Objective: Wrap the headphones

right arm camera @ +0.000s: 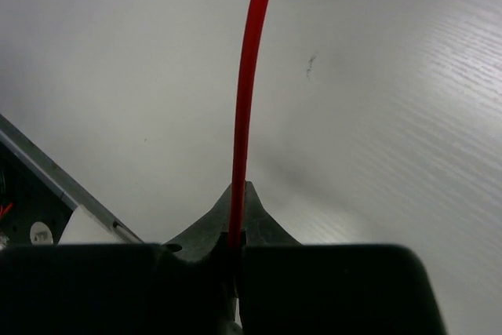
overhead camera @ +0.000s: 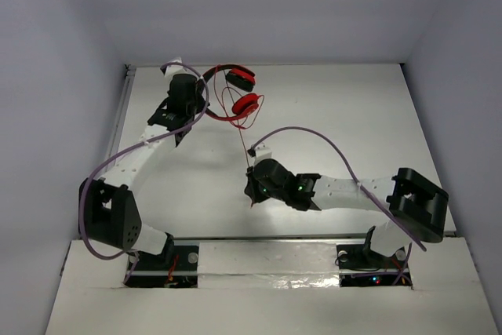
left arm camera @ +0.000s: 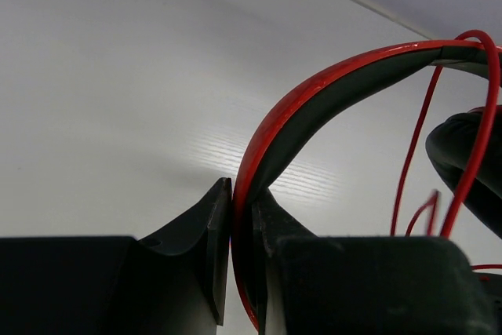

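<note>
The headphones [overhead camera: 239,92] sit at the far middle of the table, with two red earcups and a black-and-red headband [left arm camera: 329,92]. My left gripper [overhead camera: 188,111] is shut on the headband [overhead camera: 210,84], which passes between its jaws in the left wrist view. The thin red cable [overhead camera: 241,135] runs from the earcups toward me to my right gripper [overhead camera: 251,186]. That gripper is shut on the cable [right arm camera: 247,92], which rises straight from its closed jaws. Cable loops [left arm camera: 416,154] hang by a black earcup pad [left arm camera: 471,154].
Purple arm cables [overhead camera: 314,132] arch over both arms. A metal strip [right arm camera: 55,182] at the table's near edge shows in the right wrist view. Grey walls enclose the white table [overhead camera: 337,100] on three sides.
</note>
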Controlling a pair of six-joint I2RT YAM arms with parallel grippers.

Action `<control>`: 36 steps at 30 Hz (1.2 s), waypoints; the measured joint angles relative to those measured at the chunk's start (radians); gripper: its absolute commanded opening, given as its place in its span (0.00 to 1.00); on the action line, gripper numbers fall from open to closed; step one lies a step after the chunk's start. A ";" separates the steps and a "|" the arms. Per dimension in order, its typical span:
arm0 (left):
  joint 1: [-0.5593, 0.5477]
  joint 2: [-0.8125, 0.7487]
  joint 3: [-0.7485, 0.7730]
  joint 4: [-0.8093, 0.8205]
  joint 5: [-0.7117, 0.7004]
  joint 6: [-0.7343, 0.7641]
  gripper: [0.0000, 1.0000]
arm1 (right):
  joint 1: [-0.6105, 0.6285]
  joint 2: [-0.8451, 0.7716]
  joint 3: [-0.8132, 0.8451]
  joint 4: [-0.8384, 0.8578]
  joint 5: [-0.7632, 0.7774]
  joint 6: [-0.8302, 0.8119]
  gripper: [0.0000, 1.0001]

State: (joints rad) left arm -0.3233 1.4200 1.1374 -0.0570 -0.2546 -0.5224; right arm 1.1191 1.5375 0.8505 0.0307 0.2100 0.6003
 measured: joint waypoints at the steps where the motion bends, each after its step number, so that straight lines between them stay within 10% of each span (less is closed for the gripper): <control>1: -0.003 0.005 0.000 -0.003 -0.018 0.010 0.00 | 0.010 0.000 0.009 -0.020 0.000 -0.001 0.00; 18: -0.240 0.216 0.122 -0.156 -0.247 0.204 0.00 | 0.080 -0.112 0.298 -0.463 0.090 -0.122 0.00; 36: -0.309 0.194 0.089 -0.267 0.073 0.413 0.00 | 0.063 -0.167 0.305 -0.438 0.473 -0.428 0.00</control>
State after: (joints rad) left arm -0.6327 1.6142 1.2266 -0.3244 -0.1814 -0.1093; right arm 1.1816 1.3701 1.1557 -0.4072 0.6834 0.1726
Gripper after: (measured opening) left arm 0.098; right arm 0.016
